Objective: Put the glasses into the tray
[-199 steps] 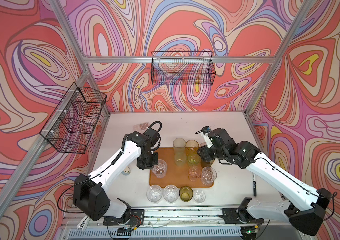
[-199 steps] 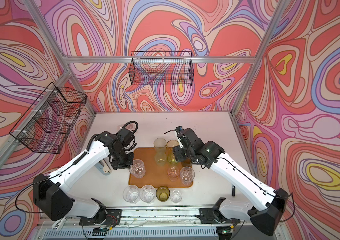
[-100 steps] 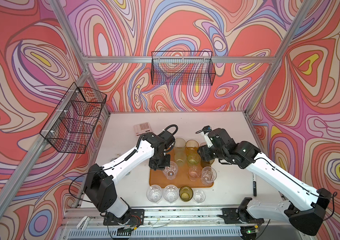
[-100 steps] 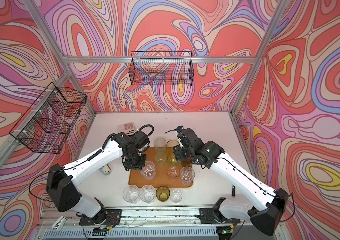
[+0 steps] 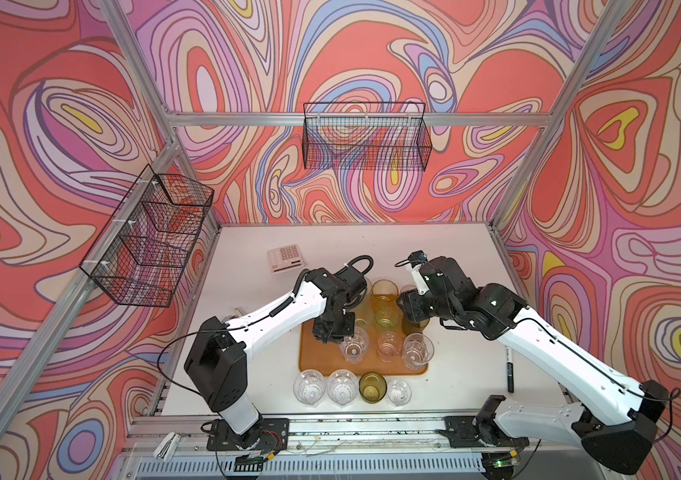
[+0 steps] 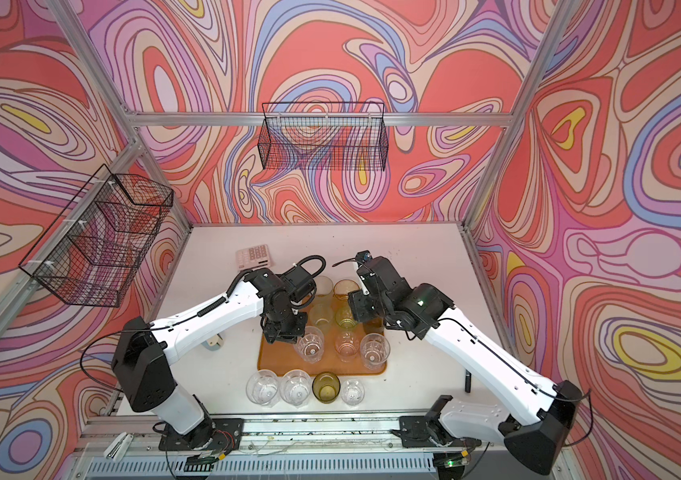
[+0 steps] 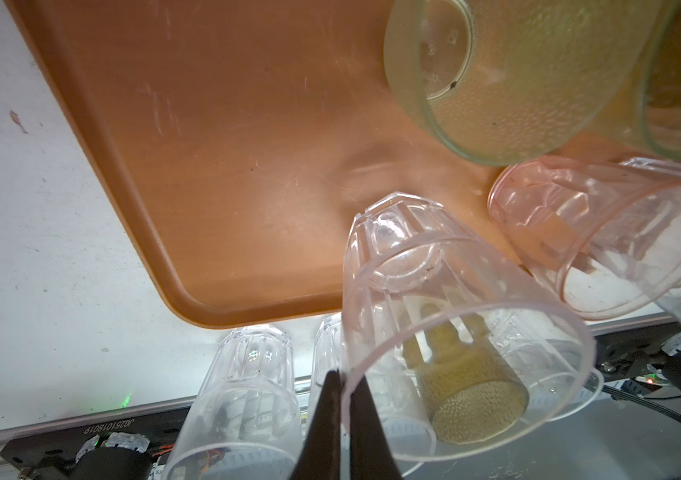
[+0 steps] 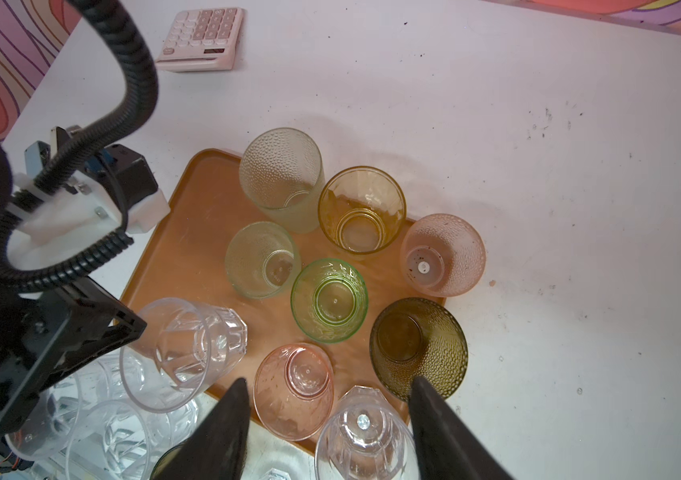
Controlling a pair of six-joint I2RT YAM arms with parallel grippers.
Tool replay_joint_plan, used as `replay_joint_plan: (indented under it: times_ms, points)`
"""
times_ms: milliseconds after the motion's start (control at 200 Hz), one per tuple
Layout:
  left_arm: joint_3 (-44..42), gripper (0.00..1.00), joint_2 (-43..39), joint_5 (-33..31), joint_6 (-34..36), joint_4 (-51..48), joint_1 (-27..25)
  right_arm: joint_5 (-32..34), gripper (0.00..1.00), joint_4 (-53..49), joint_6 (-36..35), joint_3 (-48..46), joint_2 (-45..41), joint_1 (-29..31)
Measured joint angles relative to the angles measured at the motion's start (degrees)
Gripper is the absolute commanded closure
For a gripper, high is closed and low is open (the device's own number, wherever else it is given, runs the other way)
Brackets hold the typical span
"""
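The left gripper (image 7: 341,419) is pinched shut on the rim of a clear faceted plastic tumbler (image 7: 434,332), whose wall stands between the two dark fingers (image 7: 326,432); in both top views this tumbler (image 5: 354,348) is over the near left part of the flat orange-brown rectangular tray (image 5: 309,361), whether touching it or held just above I cannot tell. The right gripper (image 8: 326,419) hangs with its jaws parted and nothing between them, above the tray's right side, where a pink faceted tumbler (image 8: 295,388) and a dark olive dimpled tumbler (image 8: 420,347) stand below. Four more tumblers (image 6: 297,387) stand in a row on the white table (image 6: 413,257), just beside the tray's near edge
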Motion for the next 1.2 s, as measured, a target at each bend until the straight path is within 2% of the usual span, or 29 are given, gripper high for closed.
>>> replay_joint_plan:
  times_ms: [926,1202]
  points:
    - [1.66,1.0,6.67,0.31,-1.66,2.54,-2.32,0.63,0.37,-1.29,0.33,-1.14,-0.46,0.0]
    - [1.7,0.91,6.69,0.33,-1.88,2.54,-2.32,0.63,0.37,-1.29,0.33,-1.14,-0.81,0.0]
